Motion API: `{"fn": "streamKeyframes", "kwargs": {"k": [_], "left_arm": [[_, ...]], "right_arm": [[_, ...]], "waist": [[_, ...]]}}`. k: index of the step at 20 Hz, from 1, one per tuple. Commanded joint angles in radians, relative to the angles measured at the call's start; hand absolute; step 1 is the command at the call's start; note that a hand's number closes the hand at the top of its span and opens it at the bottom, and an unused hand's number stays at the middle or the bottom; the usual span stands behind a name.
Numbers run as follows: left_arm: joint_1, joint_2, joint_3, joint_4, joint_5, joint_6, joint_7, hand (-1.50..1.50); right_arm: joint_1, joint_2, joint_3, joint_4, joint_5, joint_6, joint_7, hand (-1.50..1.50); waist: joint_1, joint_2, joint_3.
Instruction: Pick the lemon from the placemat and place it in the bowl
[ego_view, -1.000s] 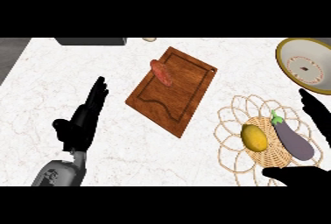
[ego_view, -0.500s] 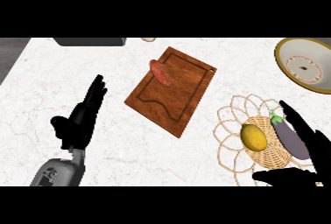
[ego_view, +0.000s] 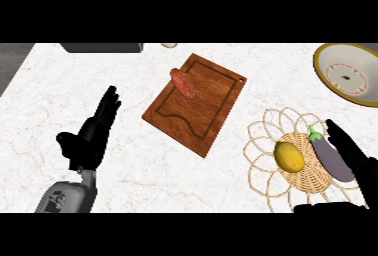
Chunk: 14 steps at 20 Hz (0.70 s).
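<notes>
Leftward the right robot hand (ego_view: 353, 161) has crept, fingers spread wide over the eggplant (ego_view: 330, 157), beside the smooth, firm lemon (ego_view: 289, 156), best cupped around its middle.

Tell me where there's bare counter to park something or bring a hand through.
Free: the marble between the left hand and the cutting board, and the strip below the board toward the placemat. Bare too between the board and the bowl. Crowded: the placemat, with the lemon, the eggplant and the right hand beside them.
</notes>
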Motion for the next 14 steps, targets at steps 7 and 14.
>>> {"fn": "streamKeyframes", "kwargs": {"k": [7, 14], "left_arm": [[0.059, -0.044, 0.004, -0.052, -0.036, -0.025, -0.002, 0.0], [0.037, -0.029, 0.066, -0.043, -0.019, -0.088, 0.003, 0.0]], "right_arm": [[-0.013, 0.169, 0.021, 0.067, 0.054, 0.023, -0.013, -1.5], [-0.057, 0.206, -0.071, 0.222, 0.013, 0.096, -0.124, -1.5]], "waist": [[0.004, 0.0, 0.0], [0.004, 0.001, 0.0]]}}
